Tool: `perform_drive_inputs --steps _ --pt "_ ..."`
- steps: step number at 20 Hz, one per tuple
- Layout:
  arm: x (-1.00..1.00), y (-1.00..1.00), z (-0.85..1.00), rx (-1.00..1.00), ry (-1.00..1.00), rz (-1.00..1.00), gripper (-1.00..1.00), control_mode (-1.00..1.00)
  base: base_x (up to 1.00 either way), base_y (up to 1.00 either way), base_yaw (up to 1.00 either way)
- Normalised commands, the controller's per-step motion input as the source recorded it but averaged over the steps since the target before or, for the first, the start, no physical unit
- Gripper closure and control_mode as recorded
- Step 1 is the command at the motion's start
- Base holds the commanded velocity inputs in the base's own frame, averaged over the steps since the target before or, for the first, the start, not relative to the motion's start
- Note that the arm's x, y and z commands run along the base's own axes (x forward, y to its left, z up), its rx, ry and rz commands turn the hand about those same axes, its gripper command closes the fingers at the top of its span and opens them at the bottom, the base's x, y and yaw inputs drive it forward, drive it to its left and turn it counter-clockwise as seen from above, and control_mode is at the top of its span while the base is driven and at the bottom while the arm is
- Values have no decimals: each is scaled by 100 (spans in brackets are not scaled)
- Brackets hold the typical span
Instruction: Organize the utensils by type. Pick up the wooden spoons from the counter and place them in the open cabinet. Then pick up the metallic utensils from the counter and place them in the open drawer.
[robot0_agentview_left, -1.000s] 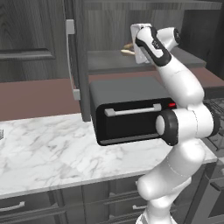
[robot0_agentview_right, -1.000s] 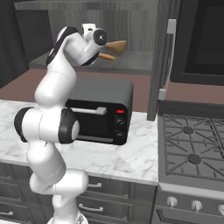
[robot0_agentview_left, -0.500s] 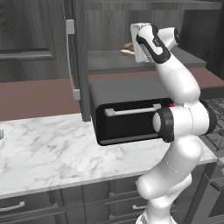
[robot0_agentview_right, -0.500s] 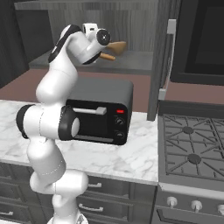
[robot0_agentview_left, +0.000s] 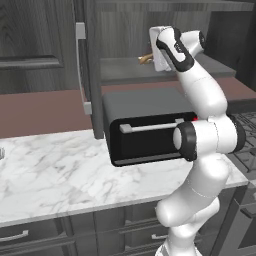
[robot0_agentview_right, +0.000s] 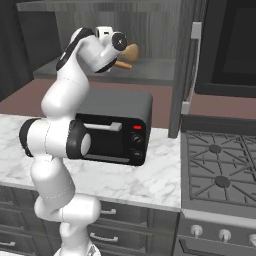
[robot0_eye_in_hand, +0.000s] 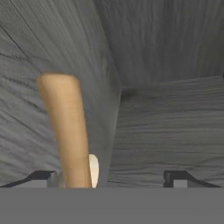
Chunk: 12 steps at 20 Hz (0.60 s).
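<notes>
In the left base view, the arm reaches up into the open cabinet (robot0_agentview_left: 95, 70). The gripper (robot0_agentview_left: 156, 50) is at the front edge of the cabinet's grey inner shelf (robot0_agentview_left: 120, 70), above the black toaster oven (robot0_agentview_left: 150, 132) that stands on the counter (robot0_agentview_left: 50, 175). A small piece of the wooden spoon (robot0_agentview_left: 144, 58) shows just to the left of the hand, low over the shelf. From here I cannot tell how the jaws stand.

In the right base view, the brown bowl of the spoon (robot0_agentview_right: 130, 51) and a part of another, orange-brown utensil stick out beyond the hand, over the middle of the shelf and near its front edge. I cannot see if the spoon already lies on the shelf or is a little above it.

In the hand view, the two finger tips (robot0_eye_in_hand: 43, 177) stand wide apart, so the pincer is released. The spoon's handle (robot0_eye_in_hand: 68, 131) rises just beside the left tip and is far from the right one, so nothing clamps it.

By my judgement the spoon is light, stiff and not fragile, and its matte wood gives good friction. The best place to take it is the middle of the handle, across its narrow width, so that it does not tip toward the heavier bowl.
</notes>
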Motion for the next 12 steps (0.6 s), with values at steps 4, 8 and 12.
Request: perform_drive_inputs --steps 4,8,12 --pt "0 -42 -16 -1 0 0 -100 -100 0 0 0" --pt "-25 -71 -15 -3 0 0 -100 -100 0 0 0" --pt "-52 -55 -25 -2 -1 0 -100 -100 0 0 0"
